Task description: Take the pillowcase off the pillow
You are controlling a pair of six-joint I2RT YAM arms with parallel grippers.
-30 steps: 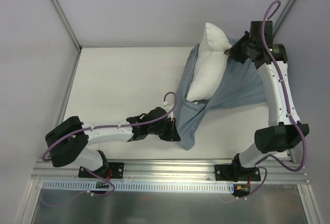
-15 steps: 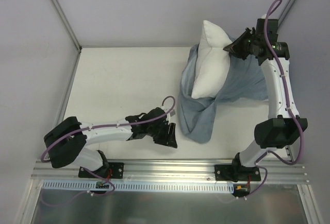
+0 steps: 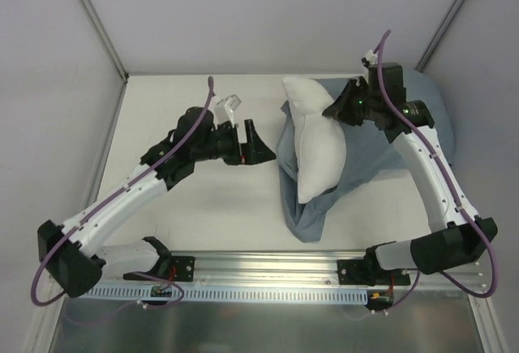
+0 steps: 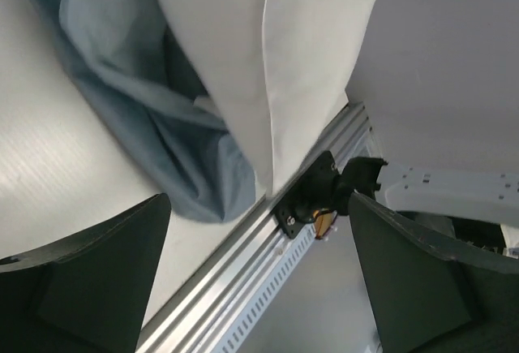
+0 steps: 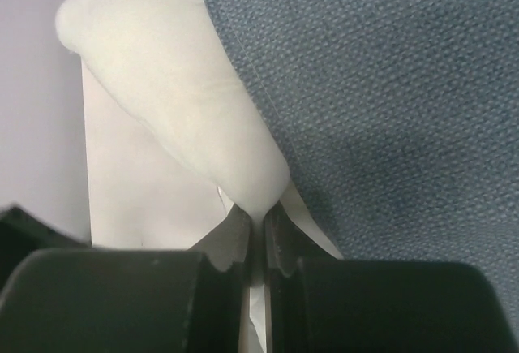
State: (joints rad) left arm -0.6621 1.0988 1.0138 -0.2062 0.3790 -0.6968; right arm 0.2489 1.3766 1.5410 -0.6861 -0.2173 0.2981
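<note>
Left claw [image 3: 255, 142]: wide open and holding nothing. It hangs above the worktop [image 3: 219, 207], just beside the pillow's left side.
Right claw [image 5: 258, 223]: pinched closed on a thin white corner of the pillow [image 3: 318, 146], which it lifts at the far end.
Pillow: it runs from the right claw down toward the near rail, its far end raised and most of its white length bare.
Pillowcase [image 3: 304, 219]: crumpled on the worktop under and around the pillow. 1 bunch lies at the pillow's near end and a wide spread sits to the right under my right arm.
Done so far: I judge the job mostly done, since the greater part of the pillow shows outside the blue cloth.
Left to do: the pillow's near end looks tucked into the folds, so I think the 2 need a final pull apart.
Hard to tell: I cannot see whether that near end sits inside the pillowcase's opening or only rests on it.
Hidden: my right arm covers part of the cloth, and I cannot pick out any tag on the pillow.
</note>
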